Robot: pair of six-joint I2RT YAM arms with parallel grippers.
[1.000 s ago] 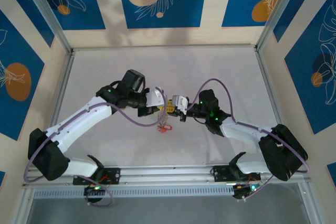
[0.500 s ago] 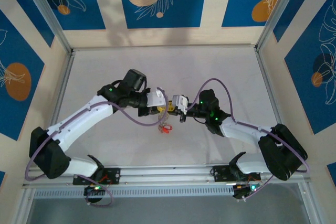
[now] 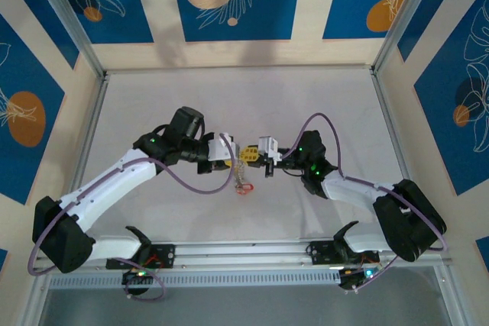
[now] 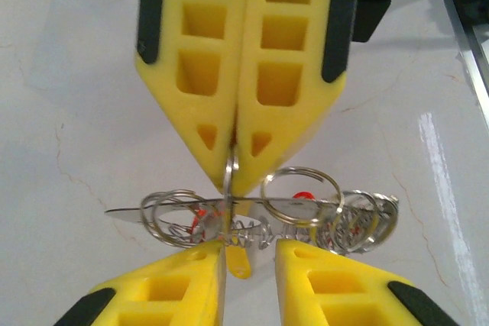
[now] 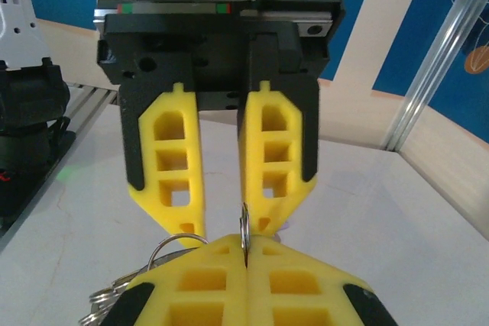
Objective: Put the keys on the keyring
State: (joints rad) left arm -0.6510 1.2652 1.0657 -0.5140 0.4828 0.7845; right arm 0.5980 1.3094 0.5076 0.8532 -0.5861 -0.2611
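Over the middle of the table my two grippers meet tip to tip. My right gripper [image 3: 254,156] [image 5: 246,243] is shut on a thin metal ring [image 5: 244,228] held edge-on; I cannot tell whether it is the keyring. My left gripper [image 3: 240,155] [image 4: 250,243] is open, its fingers [image 5: 174,158] standing apart on either side of the bunch. Several small silver rings [image 4: 302,196] hang there with the keys [image 3: 243,182]. A small yellow tab shows through the gap between my left fingers. Red key parts [image 4: 304,195] show behind the rings.
The pale table [image 3: 153,97] has open room all round the bunch. A metal frame rail [image 3: 244,253] runs along the near edge by the arm bases. Upright posts [image 3: 390,43] and blue patterned walls close in the sides and back.
My left gripper has gone from shut to open beside the ring. The right gripper has closed fully on the ring. Both arms have shifted slightly, the left one back to the left.
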